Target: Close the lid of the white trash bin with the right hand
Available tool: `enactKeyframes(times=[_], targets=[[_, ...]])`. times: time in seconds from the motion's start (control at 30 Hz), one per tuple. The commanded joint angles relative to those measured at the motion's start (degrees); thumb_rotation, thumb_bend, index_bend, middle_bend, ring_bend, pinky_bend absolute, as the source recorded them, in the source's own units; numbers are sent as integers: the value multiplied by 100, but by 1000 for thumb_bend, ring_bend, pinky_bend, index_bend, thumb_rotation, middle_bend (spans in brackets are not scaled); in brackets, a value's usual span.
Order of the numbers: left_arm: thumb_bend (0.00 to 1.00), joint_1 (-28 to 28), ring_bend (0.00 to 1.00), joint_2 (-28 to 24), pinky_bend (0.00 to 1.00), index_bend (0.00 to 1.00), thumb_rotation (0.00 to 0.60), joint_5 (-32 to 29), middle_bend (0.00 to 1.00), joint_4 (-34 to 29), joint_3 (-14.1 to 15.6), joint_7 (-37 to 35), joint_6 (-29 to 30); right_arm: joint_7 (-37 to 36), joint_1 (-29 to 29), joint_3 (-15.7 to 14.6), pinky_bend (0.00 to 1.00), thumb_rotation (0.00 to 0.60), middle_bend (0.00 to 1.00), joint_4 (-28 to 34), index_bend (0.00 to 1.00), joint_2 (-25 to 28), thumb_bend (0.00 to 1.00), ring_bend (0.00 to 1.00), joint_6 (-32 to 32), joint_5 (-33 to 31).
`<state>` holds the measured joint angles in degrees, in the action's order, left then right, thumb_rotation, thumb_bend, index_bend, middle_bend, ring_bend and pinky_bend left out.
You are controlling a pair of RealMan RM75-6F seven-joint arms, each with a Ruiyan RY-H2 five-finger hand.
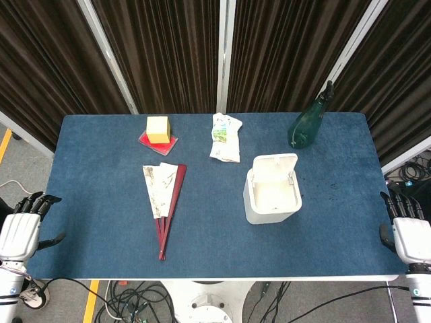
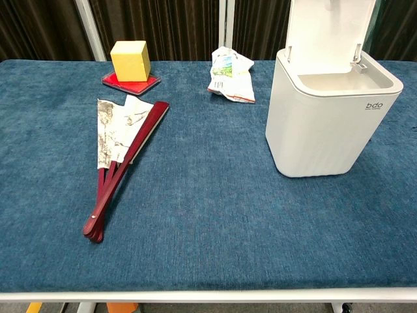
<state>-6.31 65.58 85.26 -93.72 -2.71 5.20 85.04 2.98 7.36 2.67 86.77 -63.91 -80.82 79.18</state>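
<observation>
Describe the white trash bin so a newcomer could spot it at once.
On the blue table, look right of centre, in front of the dark green spray bottle. The white trash bin stands there. It is the only white box-shaped container, its hinged lid standing open.

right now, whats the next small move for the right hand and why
Probably lift the right hand from the table edge and bring it in toward the bin: its lid stands open and upright at the back, and the hand holds nothing, well short of it.
</observation>
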Motion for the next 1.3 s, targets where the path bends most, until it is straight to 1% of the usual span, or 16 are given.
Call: enactKeyframes(times=[0.03, 0.2, 0.4, 0.5, 0.63, 0.67, 0.7, 0.83, 0.9, 0.97, 1.13, 1.3], targets=[[0, -7, 123, -4, 198, 252, 600, -8, 239, -12, -4, 8, -13, 12, -1, 21, 0, 600, 0, 21, 0, 9, 476, 0, -4, 10], [0, -25, 123, -37, 198, 252, 600, -36, 239, -53, 2, 21, -80, -28, 29, 62, 0, 600, 0, 150, 0, 91, 477, 0, 18, 90], [0, -108, 122, -67, 198, 252, 600, -82, 239, -63, -25, -29, -230, -74, 240, 207, 0, 600, 0, 699, 0, 427, 477, 0, 100, 339], [0, -144, 123, -126, 198, 253, 600, -32, 239, -129, 17, 22, -308, -85, 507, 354, 0, 600, 0, 1079, 0, 678, 477, 0, 377, 388], [0, -149, 122, -207, 199, 254, 600, -42, 239, -219, -4, 12, -292, 56, 973, 645, 0, 600, 0, 1548, 0, 976, 480, 0, 833, 341], [0, -143, 122, -210, 198, 254, 600, -54, 239, -228, -3, -9, -291, 147, 1078, 706, 0, 600, 0, 1624, 0, 1002, 494, 0, 928, 317], [0, -139, 122, -211, 199, 254, 600, -67, 239, -222, 5, -28, -303, 281, 1223, 780, 0, 600, 0, 1717, 0, 1022, 542, 0, 1069, 280], [0, -135, 123, -191, 199, 259, 600, -105, 241, -164, 39, -37, -363, 501, 1714, 989, 0, 600, 0, 1889, 0, 949, 863, 0, 1575, 129], [0, -133, 123, -184, 199, 259, 600, -122, 242, -154, 44, -48, -376, 566, 1931, 1052, 0, 600, 0, 1905, 0, 890, 953, 0, 1848, 6], [0, -133, 123, -178, 199, 260, 600, -122, 242, -140, 41, -58, -370, 620, 2181, 1127, 0, 600, 0, 1901, 0, 797, 990, 0, 2153, -170], [0, -145, 123, -171, 199, 264, 600, -90, 242, -80, 25, -93, -342, 515, 2749, 1366, 0, 600, 0, 1768, 0, 506, 1000, 0, 2691, -531], [0, -134, 123, -183, 199, 269, 600, -81, 244, -41, 24, -116, -313, 498, 3076, 1486, 0, 600, 0, 1699, 0, 301, 1000, 0, 2863, -700]])
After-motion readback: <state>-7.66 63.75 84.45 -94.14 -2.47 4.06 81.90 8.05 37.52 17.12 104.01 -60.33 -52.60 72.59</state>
